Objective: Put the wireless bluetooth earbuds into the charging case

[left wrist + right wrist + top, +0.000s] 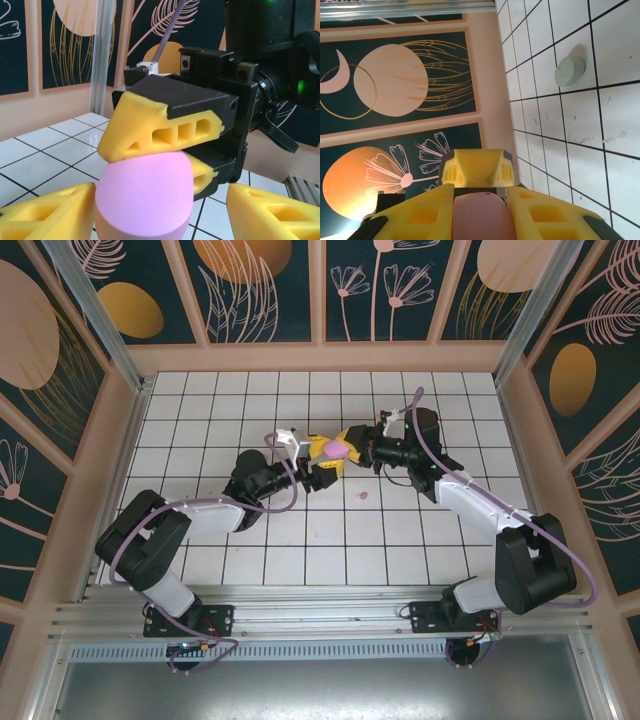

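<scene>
The pink case (145, 200) is cut off below, yellow fingers (160, 131) hiding its top.

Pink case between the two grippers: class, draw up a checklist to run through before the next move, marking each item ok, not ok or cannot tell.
1. Right gripper clamped on the pink case: ok.
2. Left gripper lined up around the case: ok, one finger on each side.
3. Left gripper closed on the case: not ok, jaws open with a gap at one finger.
4. Case lid open: cannot tell, no seam shows.
5. Pink earbud in the case: not ok, it lies loose on the table.
6. Mint case out of the way: ok, on the tiles apart from the grippers.
</scene>
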